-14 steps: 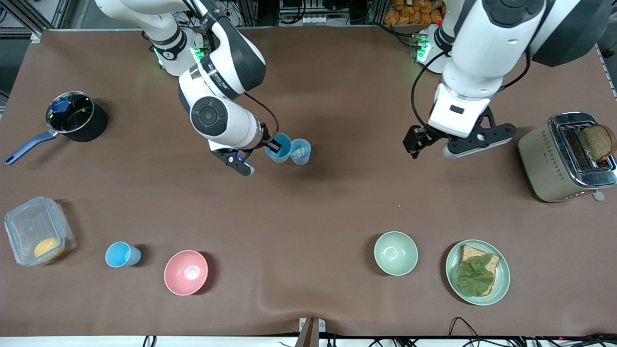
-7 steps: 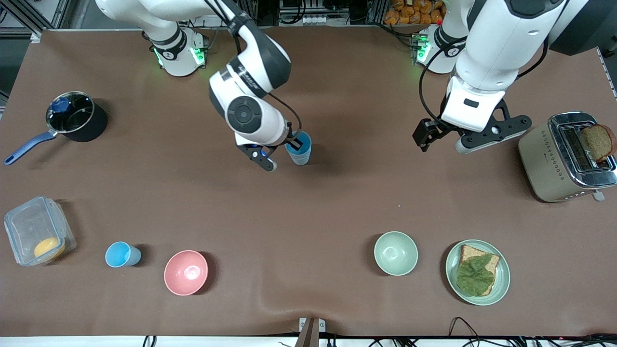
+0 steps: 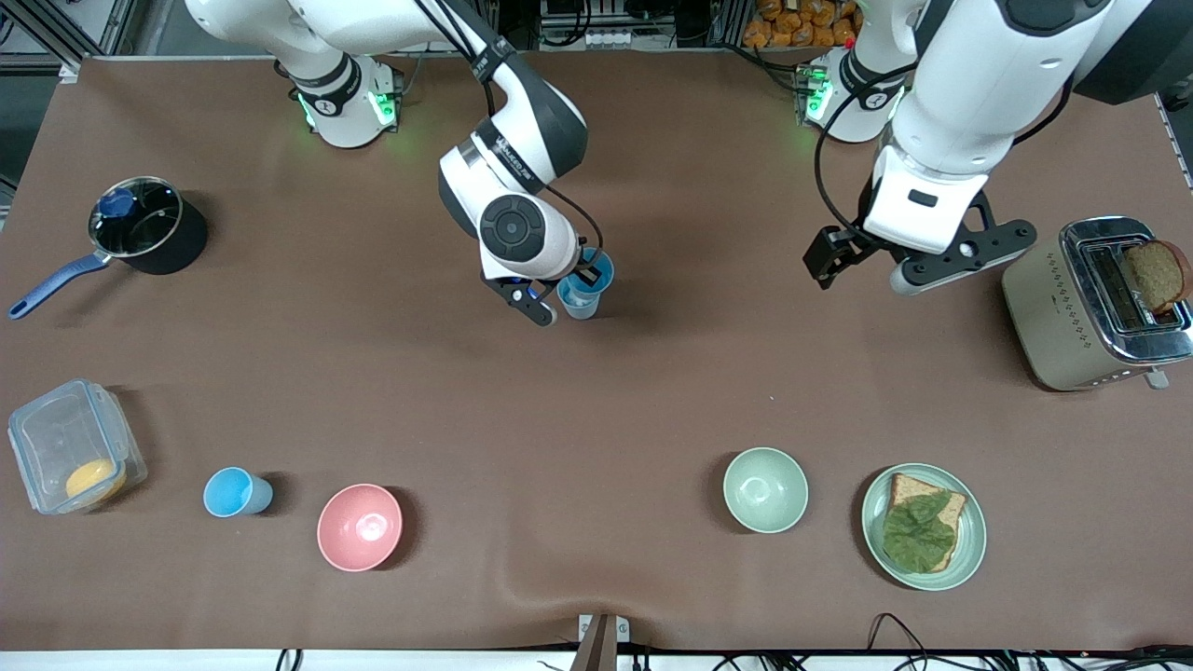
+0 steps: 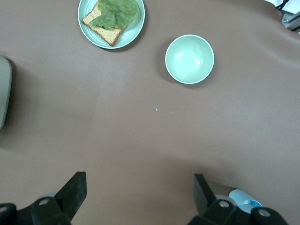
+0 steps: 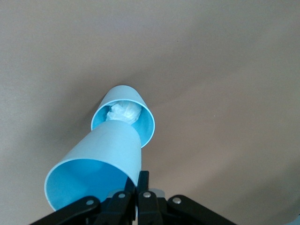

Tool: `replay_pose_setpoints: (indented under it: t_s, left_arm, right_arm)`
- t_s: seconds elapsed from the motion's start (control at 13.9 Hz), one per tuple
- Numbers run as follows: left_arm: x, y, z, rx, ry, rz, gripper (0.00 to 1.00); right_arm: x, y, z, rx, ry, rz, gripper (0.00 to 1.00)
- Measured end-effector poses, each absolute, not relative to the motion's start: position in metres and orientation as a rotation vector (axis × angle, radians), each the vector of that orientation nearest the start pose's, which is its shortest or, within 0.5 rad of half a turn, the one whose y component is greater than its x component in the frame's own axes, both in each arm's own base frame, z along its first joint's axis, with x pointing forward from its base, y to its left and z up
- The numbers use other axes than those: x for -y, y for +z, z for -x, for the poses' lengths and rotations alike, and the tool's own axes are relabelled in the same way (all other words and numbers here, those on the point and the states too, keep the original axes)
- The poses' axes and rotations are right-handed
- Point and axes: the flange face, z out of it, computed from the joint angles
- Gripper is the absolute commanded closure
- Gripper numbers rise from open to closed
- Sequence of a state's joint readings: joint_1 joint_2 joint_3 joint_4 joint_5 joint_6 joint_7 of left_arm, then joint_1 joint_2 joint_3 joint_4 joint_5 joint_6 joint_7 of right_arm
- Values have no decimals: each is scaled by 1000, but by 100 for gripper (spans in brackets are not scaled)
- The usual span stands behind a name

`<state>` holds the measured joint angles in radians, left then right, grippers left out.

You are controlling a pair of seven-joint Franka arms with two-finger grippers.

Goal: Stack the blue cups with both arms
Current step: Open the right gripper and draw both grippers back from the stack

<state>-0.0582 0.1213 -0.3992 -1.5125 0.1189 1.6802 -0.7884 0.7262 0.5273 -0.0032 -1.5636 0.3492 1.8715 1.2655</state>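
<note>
- Two of our right gripper's [image 5: 139, 197] fingers are clamping a blue cup's [image 5: 96, 171] rim, over a paper-stuffed cup [image 5: 124, 115].
- Our left gripper [image 4: 140, 199] is moving slowly, fingers apart.

A robotics lab. Two bolted-down arms [image 3: 522, 177] share a brown-covered counter [image 3: 596, 401], with aluminium framing [image 3: 75, 28] and cables [image 3: 895, 634] at its edges.

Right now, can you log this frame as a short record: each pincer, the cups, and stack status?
right pincer: shut on held cup's rim, over the table cup
held cup: tilted, above the table cup
table cup: upright, crumpled white stuff inside
third cup: alone beside the pink bowl
left pincer: open, empty, over bare table; arm moving
stack status: not yet nested
</note>
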Motion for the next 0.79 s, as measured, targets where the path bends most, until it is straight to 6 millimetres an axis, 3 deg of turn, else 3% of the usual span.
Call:
replay_pose_setpoints:
  t_s: [0.14,0.22,0.36,0.79]
  left_arm:
    - [219,605,-556,457,-125,3106,0]
    - [204,609,-559,425,-124,3118,0]
    - [173,615,-563,381,-100,3125,0]
    - [126,616,-564,230,-15,3109,0]
  right_arm:
    - [-462,322,-485,-1042,608,2915,100]
    - [-462,320,-485,-1043,610,2917,91]
    - [-462,318,-484,-1041,612,2923,0]
    - [-450,323,-490,-972,598,2995,0]
